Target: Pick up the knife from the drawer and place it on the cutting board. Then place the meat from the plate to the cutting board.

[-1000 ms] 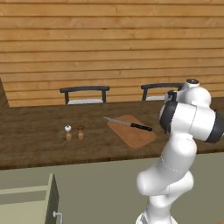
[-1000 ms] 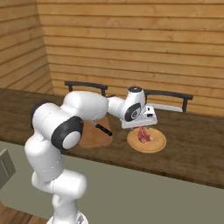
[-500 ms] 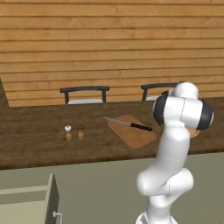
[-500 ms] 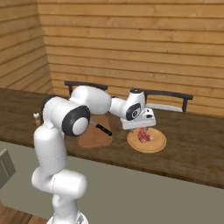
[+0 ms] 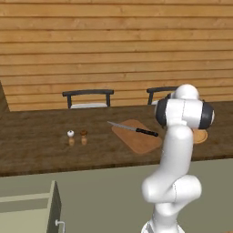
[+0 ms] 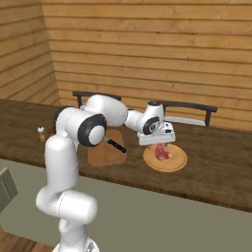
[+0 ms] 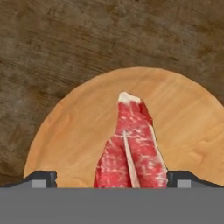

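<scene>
- Gripper (image 7: 112, 178) hangs right over the plate, jaws spread wide and nothing between them — one fingertip (image 7: 41, 178) shows at each side of the meat.
- Meat (image 7: 130, 151) lies pink and white-streaked on the plate (image 7: 65, 131), not yet gripped; from the right base view it sits just under the hand (image 6: 160, 139).
- Plate rests on the dark wooden counter (image 6: 216, 162), just beside the board.
- Knife (image 5: 134, 129) lies across the board (image 5: 139, 139), black handle toward the plate, blade tip poking past the far edge.
- Two small shakers (image 5: 77, 138) stand well off on the counter.
- Drawer (image 5: 29, 205) stands open low at the left.
- Two dark chairs (image 5: 88, 97) line up behind the counter.
</scene>
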